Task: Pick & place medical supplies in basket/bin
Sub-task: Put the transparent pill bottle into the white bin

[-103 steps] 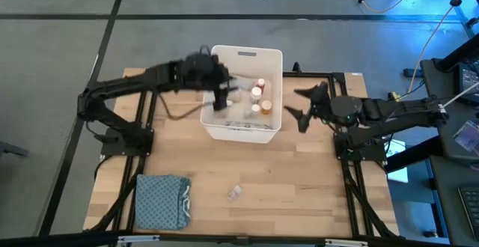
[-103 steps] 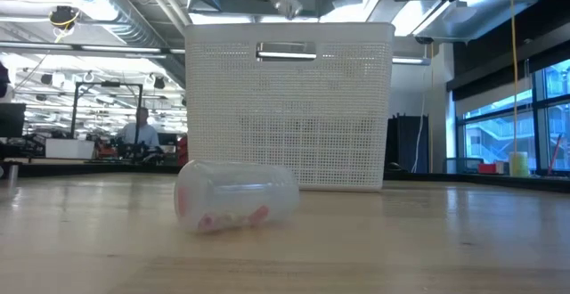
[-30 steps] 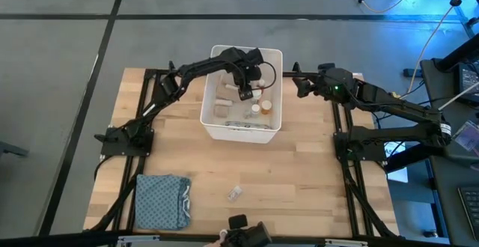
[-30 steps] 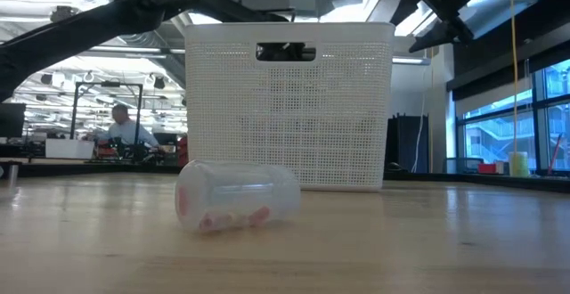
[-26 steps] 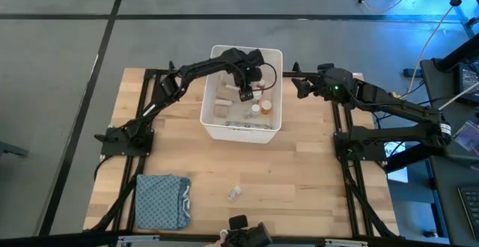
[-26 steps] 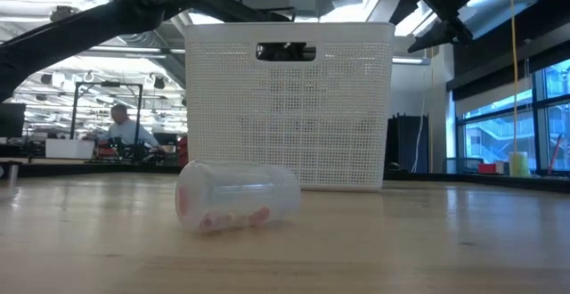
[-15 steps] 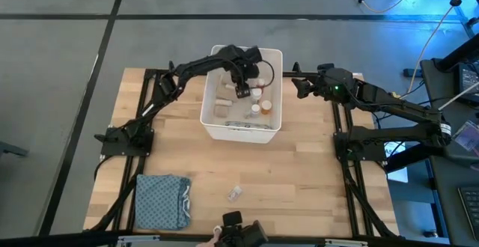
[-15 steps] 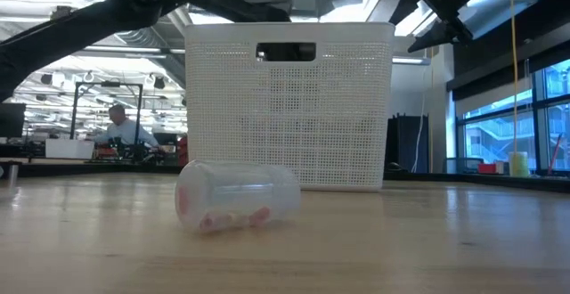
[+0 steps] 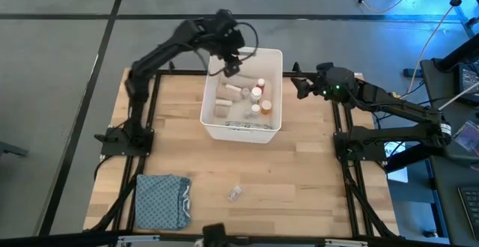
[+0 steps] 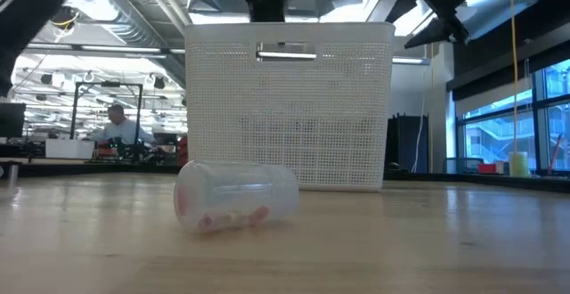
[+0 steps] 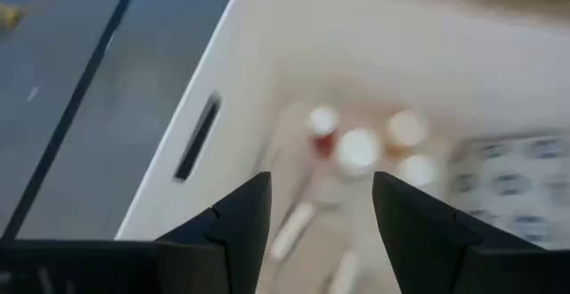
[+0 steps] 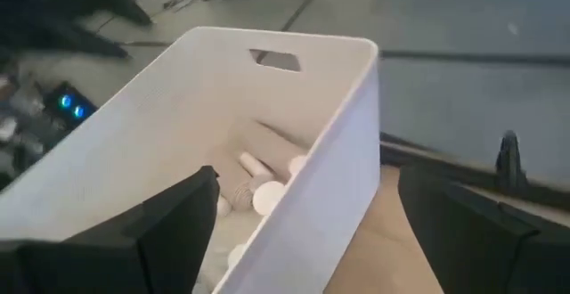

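The white bin [image 9: 241, 132] stands on the far middle of the table, its slot handle [image 11: 197, 139] in the far short side. In it lie beige bandage rolls [image 9: 230, 91], white-capped red and orange pill bottles [image 9: 259, 90] and a grey dotted packet [image 9: 245, 122]. One clear vial [image 9: 234, 193] lies on its side near the table's near edge, also seen in the low view [image 10: 236, 196]. My left gripper [image 9: 231, 65] hangs open and empty above the bin's far left corner. My right gripper [image 9: 297, 82] waits wide open, just right of the bin.
A folded blue-grey cloth [image 9: 161, 200] lies at the near left corner. Bare wood stretches between the bin and the vial. Black frame rails [image 9: 352, 180] run along both table sides. A person [image 10: 114, 126] sits far off in the room.
My left gripper has risen out of the bin and swung toward its far left corner, the arm lifting high. The supplies in the bin stay put. My right gripper and the vial on the table have kept still.
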Robot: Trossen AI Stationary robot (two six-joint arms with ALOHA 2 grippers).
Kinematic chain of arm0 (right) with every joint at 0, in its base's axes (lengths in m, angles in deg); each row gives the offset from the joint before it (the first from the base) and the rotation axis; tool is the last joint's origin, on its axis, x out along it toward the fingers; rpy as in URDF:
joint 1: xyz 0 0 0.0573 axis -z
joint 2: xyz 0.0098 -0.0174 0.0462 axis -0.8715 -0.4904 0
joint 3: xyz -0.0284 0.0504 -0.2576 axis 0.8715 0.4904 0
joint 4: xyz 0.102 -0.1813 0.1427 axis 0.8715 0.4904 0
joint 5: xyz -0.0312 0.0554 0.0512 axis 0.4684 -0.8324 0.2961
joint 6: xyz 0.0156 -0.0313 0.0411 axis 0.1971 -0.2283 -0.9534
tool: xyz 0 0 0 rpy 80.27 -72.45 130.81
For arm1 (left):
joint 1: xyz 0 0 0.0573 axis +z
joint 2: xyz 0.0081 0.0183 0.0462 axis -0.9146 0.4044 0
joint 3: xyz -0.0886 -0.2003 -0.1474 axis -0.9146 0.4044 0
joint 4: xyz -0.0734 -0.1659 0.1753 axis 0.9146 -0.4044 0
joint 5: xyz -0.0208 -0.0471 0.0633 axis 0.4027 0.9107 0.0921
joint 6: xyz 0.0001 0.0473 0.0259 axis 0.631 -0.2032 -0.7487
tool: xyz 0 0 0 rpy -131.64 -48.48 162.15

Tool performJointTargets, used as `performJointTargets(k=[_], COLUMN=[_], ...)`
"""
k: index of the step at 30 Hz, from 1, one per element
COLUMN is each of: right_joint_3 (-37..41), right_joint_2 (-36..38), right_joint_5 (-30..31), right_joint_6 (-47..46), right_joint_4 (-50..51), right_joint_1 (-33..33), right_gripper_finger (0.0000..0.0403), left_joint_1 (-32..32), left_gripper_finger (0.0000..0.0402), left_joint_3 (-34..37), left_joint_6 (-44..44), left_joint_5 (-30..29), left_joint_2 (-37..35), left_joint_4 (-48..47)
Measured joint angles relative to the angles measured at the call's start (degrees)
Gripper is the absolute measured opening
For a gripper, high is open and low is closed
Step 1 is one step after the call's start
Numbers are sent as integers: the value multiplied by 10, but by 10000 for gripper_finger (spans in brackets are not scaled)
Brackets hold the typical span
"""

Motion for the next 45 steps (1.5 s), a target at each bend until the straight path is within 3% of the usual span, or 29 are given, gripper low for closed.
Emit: performJointTargets(k=[5, 11, 17, 25, 29, 33, 35, 41, 45], right_joint_3=[0, -3, -71, -229, -320, -372, -373, -340, -308], right_joint_2=[0, 0, -53, -243, -316, -369, -392, -472, -519], right_joint_5=[-89, -157, -150, -111, -65, 20, 28, 2, -7], right_joint_6=[149, 187, 246, 313, 280, 160, 111, 79, 76], right_joint_4=[-55, -128, -167, -142, -78, 90, 121, 78, -16], right_joint_1=[-25, -93, -215, -370, -430, -482, -502, -539, -548], right_gripper_finger=[344, 344, 340, 324, 316, 307, 304, 302, 302], left_joint_1=[-15, -39, -75, -114, -127, -138, -143, -146, -146], left_gripper_finger=[181, 156, 136, 139, 141, 141, 141, 141, 141], left_joint_3=[0, 11, 54, 88, 88, 88, 88, 89, 89], left_joint_6=[25, 88, 112, 119, 135, 146, 150, 160, 165], left_joint_5=[75, 100, 101, 96, 97, 95, 95, 95, 95], left_joint_2=[-77, -157, -232, -309, -332, -350, -355, -360, -360], left_joint_4=[-18, -54, -56, -59, -61, -62, -62, -62, -63])
